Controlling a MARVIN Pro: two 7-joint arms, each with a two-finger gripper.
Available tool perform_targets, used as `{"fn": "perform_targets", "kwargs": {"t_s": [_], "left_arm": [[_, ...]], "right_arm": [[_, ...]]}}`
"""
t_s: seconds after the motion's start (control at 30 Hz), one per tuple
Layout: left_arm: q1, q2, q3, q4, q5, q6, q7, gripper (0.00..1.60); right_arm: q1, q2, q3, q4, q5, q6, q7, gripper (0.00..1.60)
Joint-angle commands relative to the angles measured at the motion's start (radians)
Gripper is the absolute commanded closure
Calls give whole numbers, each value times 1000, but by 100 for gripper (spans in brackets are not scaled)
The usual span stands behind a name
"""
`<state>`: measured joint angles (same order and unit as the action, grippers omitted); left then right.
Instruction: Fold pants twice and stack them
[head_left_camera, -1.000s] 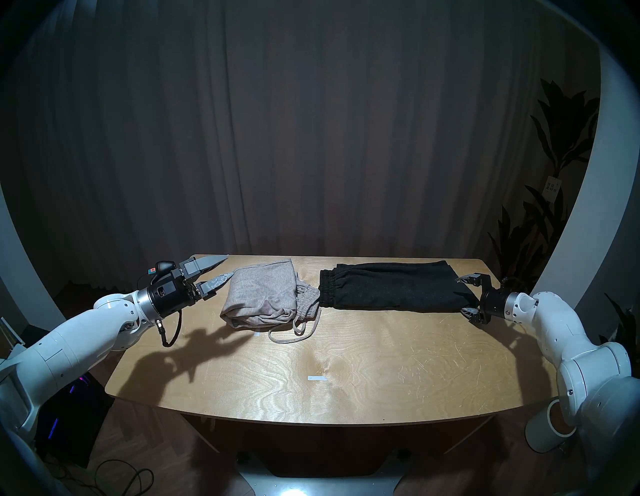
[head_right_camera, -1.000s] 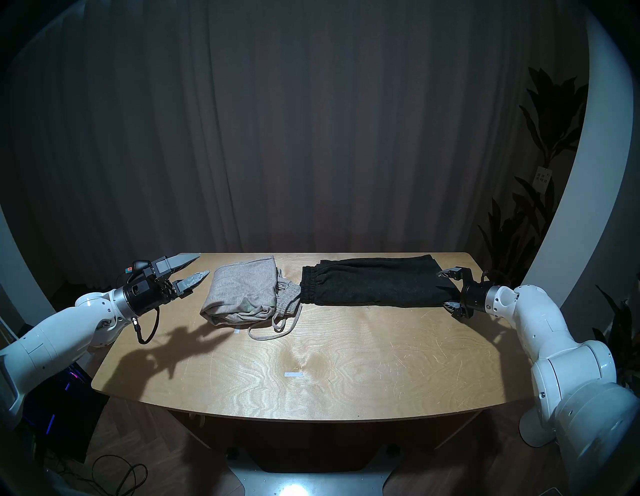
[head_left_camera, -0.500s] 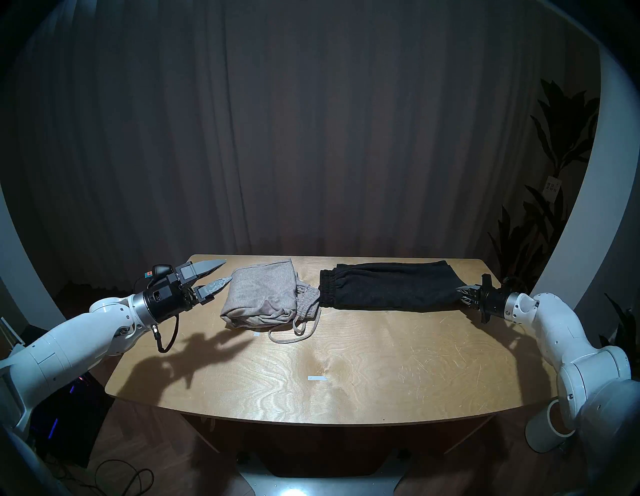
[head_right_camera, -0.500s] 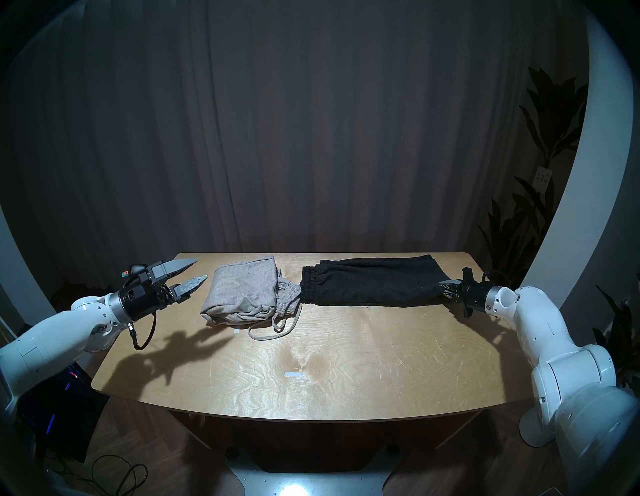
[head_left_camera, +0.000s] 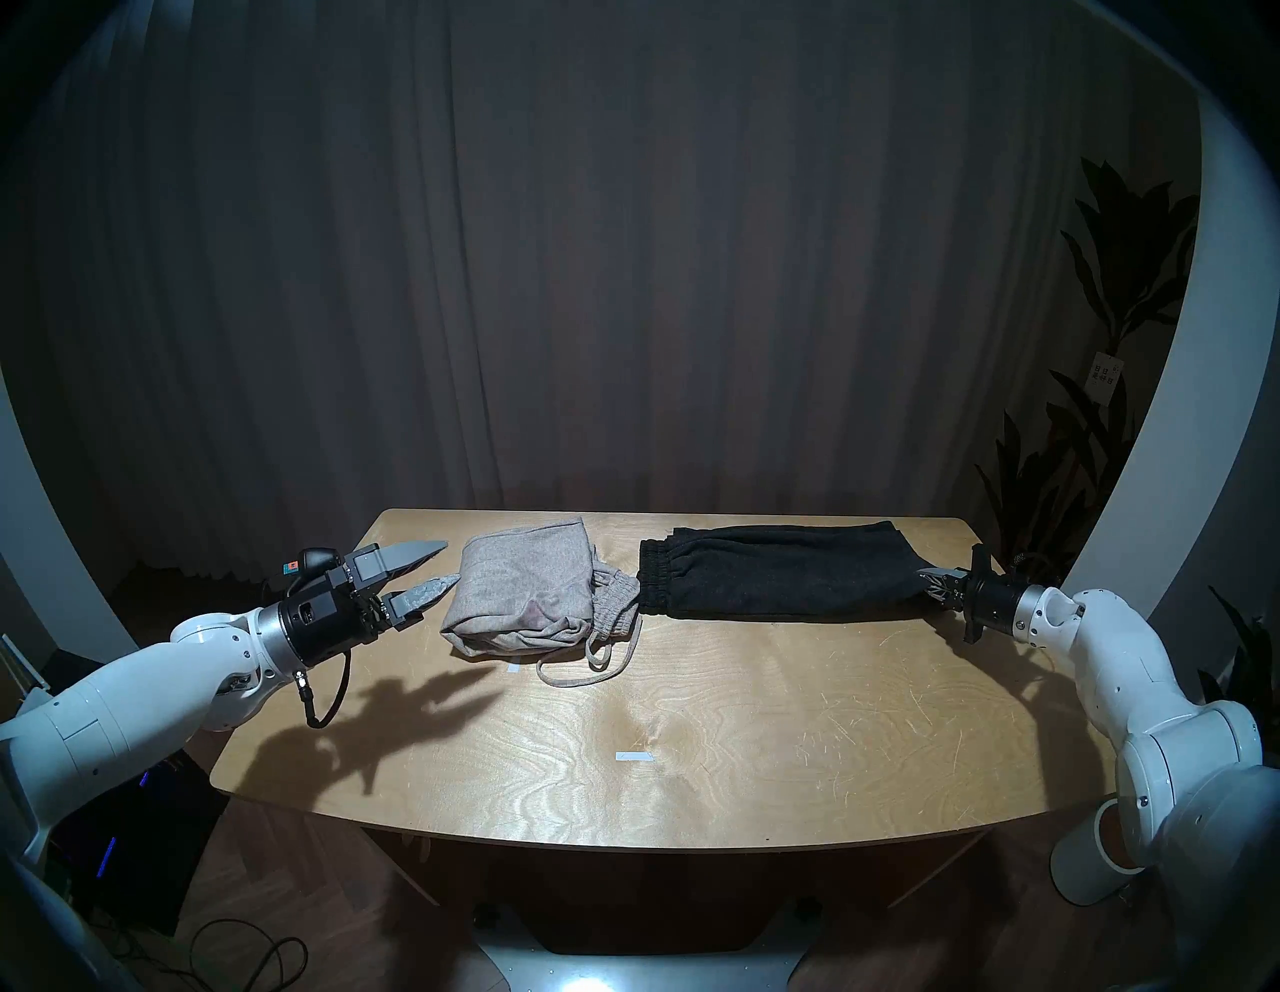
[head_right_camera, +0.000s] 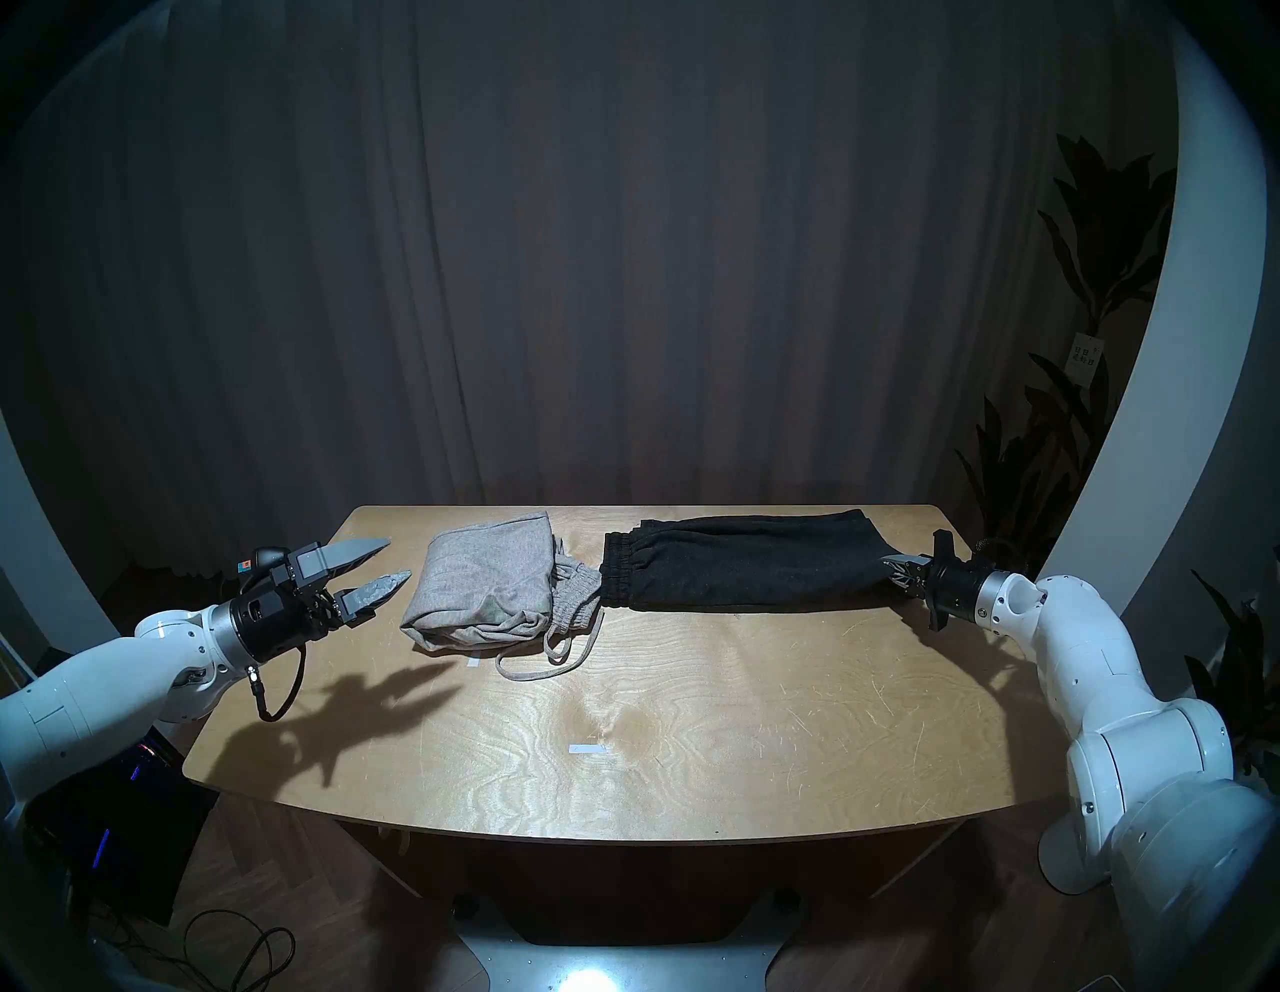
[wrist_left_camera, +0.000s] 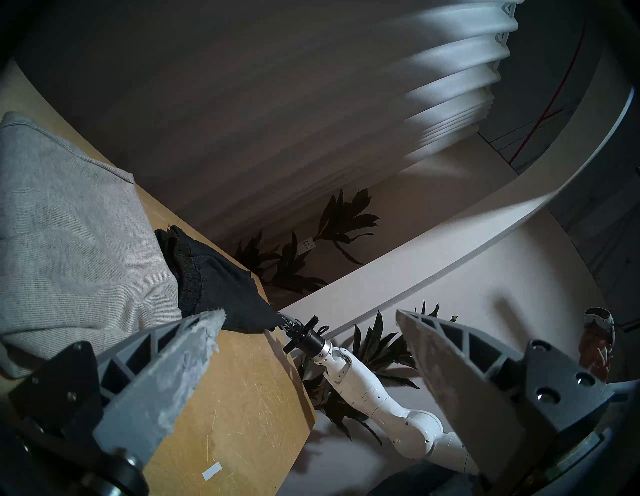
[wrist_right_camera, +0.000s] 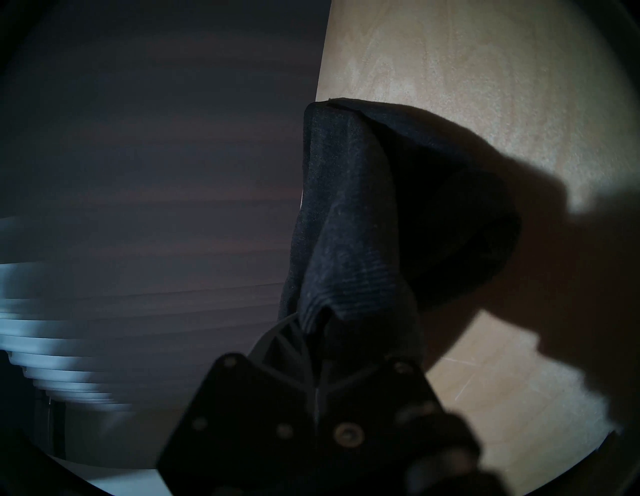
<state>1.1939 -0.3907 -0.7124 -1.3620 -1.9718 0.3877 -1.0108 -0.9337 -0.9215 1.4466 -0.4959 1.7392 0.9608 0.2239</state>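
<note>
Basically a light plywood table (head_left_camera: 692, 727) w/ rounded corners, swirly grain, lots of fine scratches toward the robot's right side. A small white tape strip (head_left_camera: 634, 756) sits near the front-middle; another bit of pale tape (head_left_camera: 513, 669) peeks out just in front of the grey pants. Behind the table hangs a dark pleated curtain (head_left_camera: 623, 277), floor to top. White curved wall panels frame both sides, and a tall leafy plant (head_left_camera: 1080, 429) w/ a paper tag stands in the back right corner. Wood floor below, w/ a black cable (head_left_camera: 242, 959) looped at lower left.

Grey pants (head_left_camera: 526, 589) lie folded in a thick bundle on the far left part of the table, waistband and pale cord (head_left_camera: 589, 665) spilling toward the middle. Black pants (head_left_camera: 776, 571) stretch long across the far right part, gathered waistband nearly touching the grey waistband.

Left gripper (head_left_camera: 435, 569) hovers above the table just left of the grey bundle, fingers spread wide, nothing between them; lower tip is right beside the cloth, contact not clear. Right gripper (head_left_camera: 931, 580) is at the black pants' right end, fingers pressed together, pinching the cuff; wrist view shows cloth bunched into the closed fingers (wrist_right_camera: 277, 350).
</note>
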Motion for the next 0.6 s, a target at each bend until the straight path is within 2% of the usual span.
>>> {"fn": "perform_targets", "kwargs": {"t_s": [0.0,0.23,0.5,0.53,0.57], "left_arm": [[13,30,-7,-26,-12,-10,-14,0],[36,48,-5,-47,-23,-22,-14,0],[58,66,-3,-71,-35,-36,-14,0],[60,67,-4,-74,-37,-37,-14,0],[62,69,-4,-78,-38,-39,-14,0]], "right_arm": [[6,1,20,-48,23,-1,23,160],[0,-6,29,-83,35,-1,30,160],[-40,0,38,-93,44,-1,26,160],[-46,0,39,-94,45,-1,26,136],[-53,0,40,-96,47,-1,25,36]]}}
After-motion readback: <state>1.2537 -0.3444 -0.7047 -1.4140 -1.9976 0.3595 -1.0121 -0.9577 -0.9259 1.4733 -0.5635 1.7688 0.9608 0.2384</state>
